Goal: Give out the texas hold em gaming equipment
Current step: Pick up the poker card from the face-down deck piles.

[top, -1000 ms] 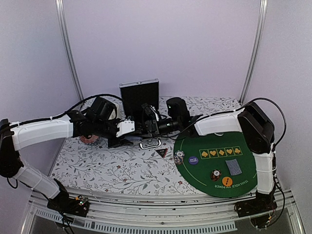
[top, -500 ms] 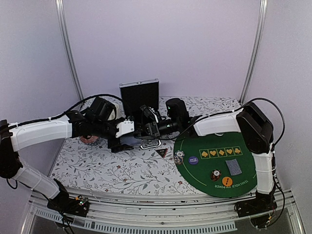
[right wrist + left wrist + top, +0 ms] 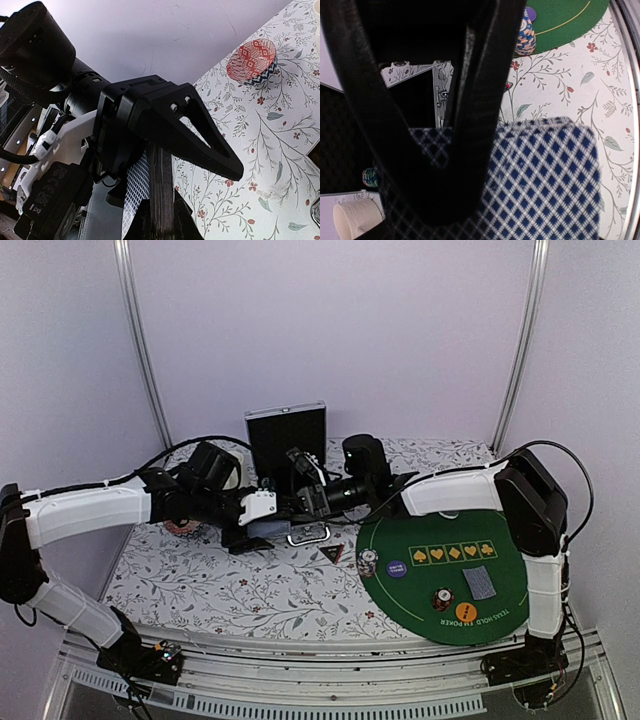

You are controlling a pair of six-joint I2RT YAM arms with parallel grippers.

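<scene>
You're mid card handoff: left claw (image 3: 272, 517) is clamped on the card (image 3: 540, 185). Can't tell the right claw's (image 3: 297, 502) grip. Next, get it onto the green mat (image 3: 420, 585).

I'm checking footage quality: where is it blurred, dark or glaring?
Left wrist view: the left claw's fingers are a black silhouette; the checked card is softly blurred. Right wrist view: bright, the patterned bowl fairly sharp. Top external view: even light, no glare.

Two chip stacks (image 3: 368, 562), perhaps two cards (image 3: 480, 583)
</scene>
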